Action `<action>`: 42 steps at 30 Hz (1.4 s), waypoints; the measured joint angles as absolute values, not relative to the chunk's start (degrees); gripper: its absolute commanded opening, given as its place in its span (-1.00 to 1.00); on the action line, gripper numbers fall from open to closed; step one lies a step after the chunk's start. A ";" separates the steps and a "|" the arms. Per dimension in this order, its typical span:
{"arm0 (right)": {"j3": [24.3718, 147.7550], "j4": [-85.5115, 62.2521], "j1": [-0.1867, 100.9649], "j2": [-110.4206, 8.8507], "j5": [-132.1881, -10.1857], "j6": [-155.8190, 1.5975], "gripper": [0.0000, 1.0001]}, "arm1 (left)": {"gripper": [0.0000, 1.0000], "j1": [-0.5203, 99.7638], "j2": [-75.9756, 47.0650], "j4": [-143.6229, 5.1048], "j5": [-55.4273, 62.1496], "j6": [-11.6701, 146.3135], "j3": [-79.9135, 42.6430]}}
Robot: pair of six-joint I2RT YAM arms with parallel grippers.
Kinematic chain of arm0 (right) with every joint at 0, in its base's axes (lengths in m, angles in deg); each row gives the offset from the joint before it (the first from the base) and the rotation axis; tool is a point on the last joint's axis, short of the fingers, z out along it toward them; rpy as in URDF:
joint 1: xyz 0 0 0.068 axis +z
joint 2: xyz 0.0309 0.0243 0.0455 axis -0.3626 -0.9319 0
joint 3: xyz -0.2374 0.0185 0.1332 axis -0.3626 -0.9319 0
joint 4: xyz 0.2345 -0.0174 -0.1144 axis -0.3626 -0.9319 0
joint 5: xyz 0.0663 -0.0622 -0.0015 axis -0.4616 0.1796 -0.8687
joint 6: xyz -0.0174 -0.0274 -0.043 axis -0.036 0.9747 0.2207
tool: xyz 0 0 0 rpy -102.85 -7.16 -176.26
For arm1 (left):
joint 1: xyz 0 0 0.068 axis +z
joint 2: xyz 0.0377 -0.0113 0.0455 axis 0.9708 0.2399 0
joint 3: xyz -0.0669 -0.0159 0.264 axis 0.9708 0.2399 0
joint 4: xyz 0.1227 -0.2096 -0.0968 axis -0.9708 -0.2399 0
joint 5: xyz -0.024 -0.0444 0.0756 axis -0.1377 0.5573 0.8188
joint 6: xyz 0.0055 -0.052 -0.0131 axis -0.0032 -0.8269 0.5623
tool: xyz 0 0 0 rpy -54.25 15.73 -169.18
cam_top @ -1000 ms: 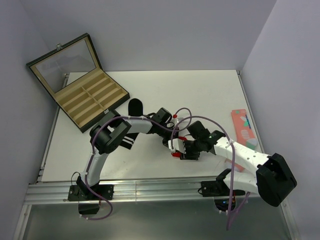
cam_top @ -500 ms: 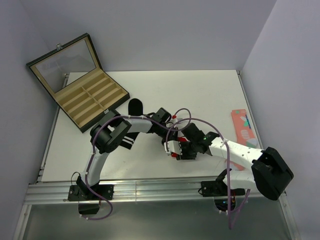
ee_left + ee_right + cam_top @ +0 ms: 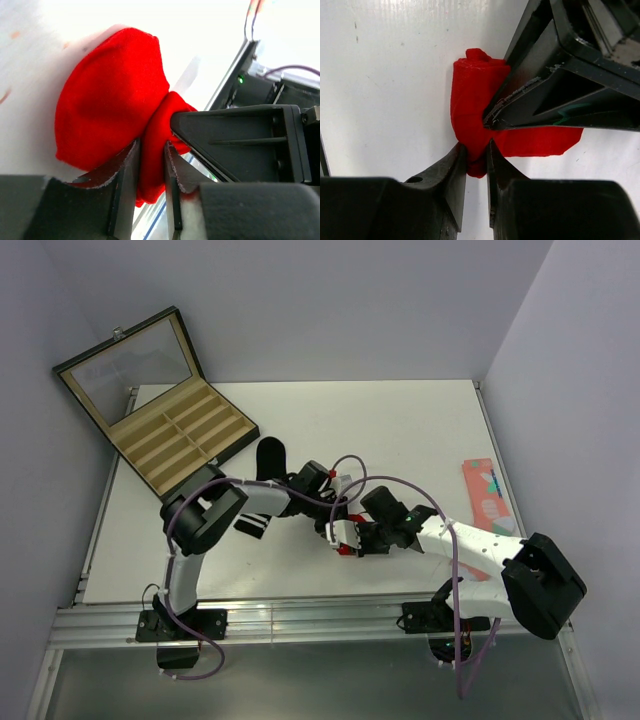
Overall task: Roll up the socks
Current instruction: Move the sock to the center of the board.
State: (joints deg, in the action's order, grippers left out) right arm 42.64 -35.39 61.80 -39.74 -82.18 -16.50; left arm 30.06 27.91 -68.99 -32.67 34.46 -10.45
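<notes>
We see a robotics lab work cell rather than any lived-in room: a bare white table [image 3: 400,430] is boxed in by plain, unmarked grey walls [image 3: 350,310] at the back and on both sides. An aluminium rail [image 3: 300,618] runs along its near edge, and bolted to it are the left arm's base [image 3: 172,625] and the right arm's base [image 3: 428,618]. Loose purple cables [image 3: 195,665] loop openly along the arms. The one furnishing is an open compartmented case [image 3: 165,425] with a glass lid, set on the table's far left corner
</notes>
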 measured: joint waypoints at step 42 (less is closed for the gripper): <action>42.70 -33.69 61.88 -40.07 -81.85 -16.95 -0.74 | -0.99 34.30 26.28 -68.71 -20.58 36.18 -11.02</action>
